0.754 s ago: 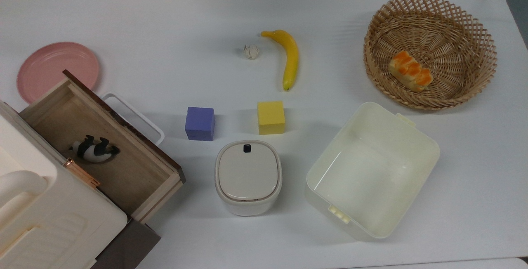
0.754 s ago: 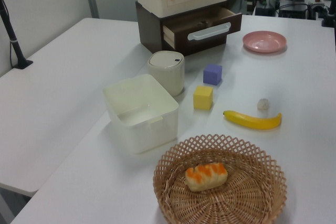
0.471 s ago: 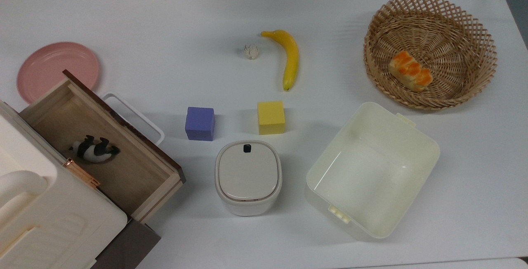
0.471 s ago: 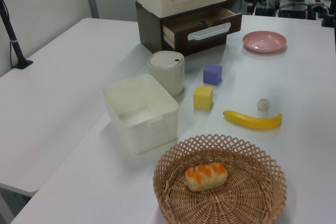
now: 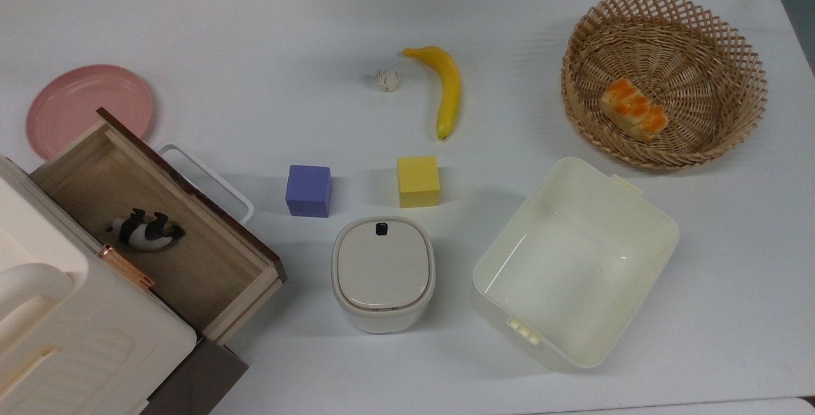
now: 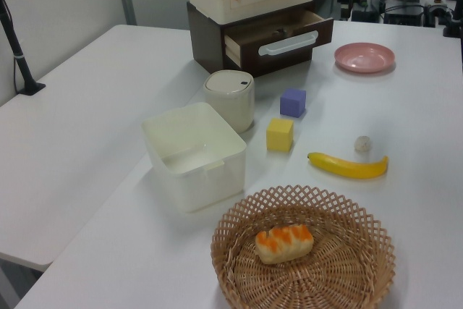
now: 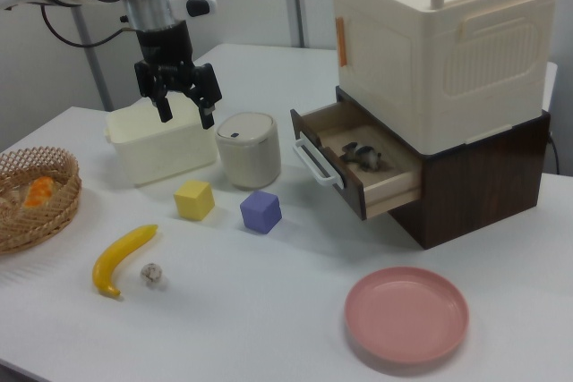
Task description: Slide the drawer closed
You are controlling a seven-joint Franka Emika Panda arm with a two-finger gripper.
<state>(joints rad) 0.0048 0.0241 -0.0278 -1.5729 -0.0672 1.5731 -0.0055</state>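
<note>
Drawer stands open — you'll find it at 3 o'clock from the gripper in the right view, jaws spread, empty.

Top view looks straight down; left and right views face each other across the table.

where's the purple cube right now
The purple cube sits on the white table in the top view, between the open drawer on the top view's left and the yellow cube on its right, just above the cream lidded bin.
</note>
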